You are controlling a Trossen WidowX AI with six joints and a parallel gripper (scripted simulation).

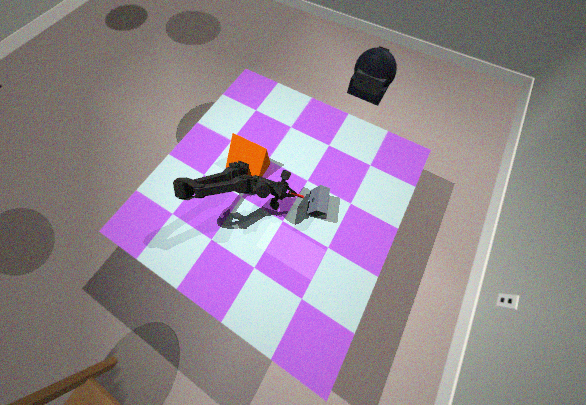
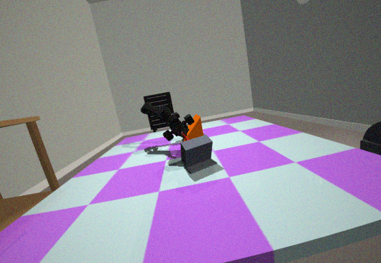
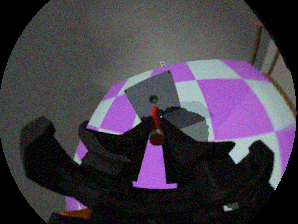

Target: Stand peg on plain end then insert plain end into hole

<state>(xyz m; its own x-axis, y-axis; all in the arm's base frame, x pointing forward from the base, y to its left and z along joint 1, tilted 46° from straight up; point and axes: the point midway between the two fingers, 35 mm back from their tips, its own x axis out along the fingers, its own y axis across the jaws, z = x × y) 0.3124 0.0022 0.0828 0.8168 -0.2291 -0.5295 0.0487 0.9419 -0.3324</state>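
The red peg (image 1: 297,195) (image 2: 185,137) (image 3: 155,118) is held off the table, tilted downward, with its plain end toward the panel. Its pale band shows at the near end in the wrist view. My gripper (image 1: 291,193) (image 2: 183,134) (image 3: 156,119) is shut on the peg. The grey sloped panel (image 1: 319,201) (image 2: 197,152) (image 3: 163,86) stands just ahead, its face toward me. Its dark hole (image 3: 153,99) shows just beyond the peg's plain end in the wrist view, with a small strip of face between them. The exterior camera sees the panel's back, which hides the hole.
An orange wedge-shaped block (image 1: 248,154) (image 2: 196,128) stands beside the arm, behind the gripper as seen from the panel. All stand on the purple and pale checkered table (image 1: 295,250) (image 2: 208,211). The arm's shadow falls on the table beside the panel.
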